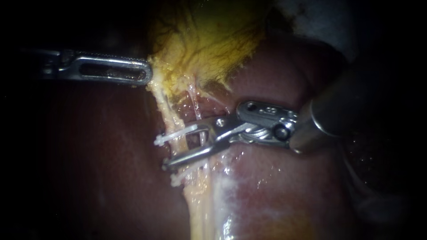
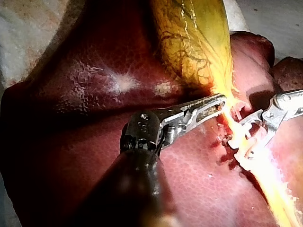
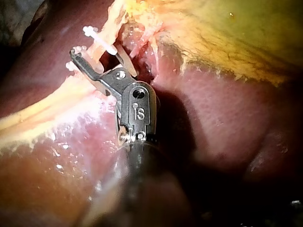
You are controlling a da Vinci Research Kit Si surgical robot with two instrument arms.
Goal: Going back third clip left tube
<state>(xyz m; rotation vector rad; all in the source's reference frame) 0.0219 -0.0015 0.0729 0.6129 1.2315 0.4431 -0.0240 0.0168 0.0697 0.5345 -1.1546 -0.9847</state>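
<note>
Endoscope view shows my right instrument [image 1: 187,148] with its jaws standing apart, a clear gap between them. The left tube [image 1: 170,116] runs through that gap and is not pinched. A white clip [image 1: 175,135] crosses this tube just beside the upper jaw, and a second clip [image 1: 180,178] sits just below the lower jaw. My left instrument [image 1: 147,73] has its jaws closed on the lower edge of the gallbladder [image 1: 209,40], with the liver [image 1: 275,186] lying underneath.

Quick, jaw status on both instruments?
Left instrument: shut on the edge of the gallbladder.
Right instrument: open, astride the left tube, gripping nothing.
</note>
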